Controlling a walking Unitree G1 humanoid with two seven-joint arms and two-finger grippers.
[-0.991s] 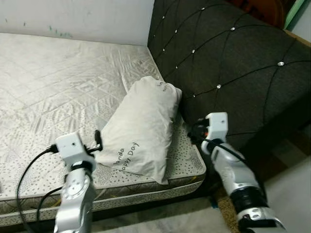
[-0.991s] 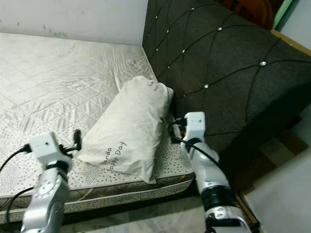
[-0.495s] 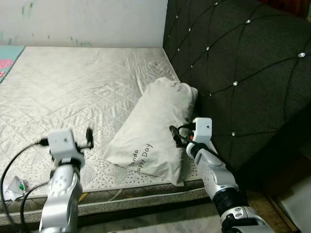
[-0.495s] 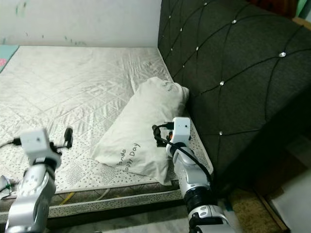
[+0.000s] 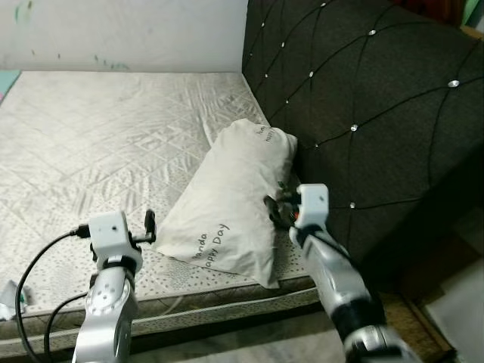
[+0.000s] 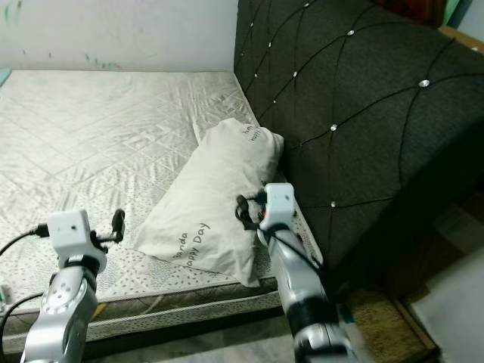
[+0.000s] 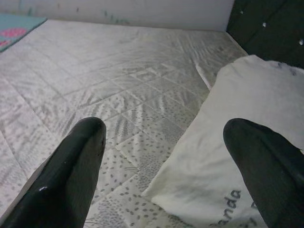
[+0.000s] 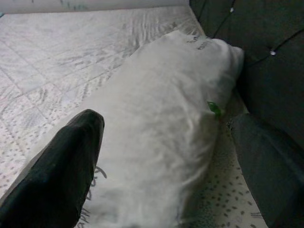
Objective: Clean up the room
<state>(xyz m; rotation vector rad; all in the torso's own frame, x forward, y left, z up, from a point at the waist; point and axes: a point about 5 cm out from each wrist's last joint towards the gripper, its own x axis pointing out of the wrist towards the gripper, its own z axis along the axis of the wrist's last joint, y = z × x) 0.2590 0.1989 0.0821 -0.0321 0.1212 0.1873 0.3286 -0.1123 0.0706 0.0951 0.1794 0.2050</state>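
A white pillow (image 5: 231, 200) lies on the mattress (image 5: 98, 136), with its far end against the dark padded headboard (image 5: 363, 113) and its near corner close to the front edge of the mattress. On the near end black letters read "Happy Day", and above them a word that ends in "anda"; the small print at the far end is too small to read. To the left of the pillow a wide part of the mattress is open. The left gripper (image 7: 175, 166) is just beside the near left corner of the pillow, fingers spread wide. The right gripper (image 8: 166, 161) is over the right side of the pillow, fingers also spread, holding nothing. The right wrist view shows a small green tag (image 8: 214, 109) on the pillow's side toward the headboard.
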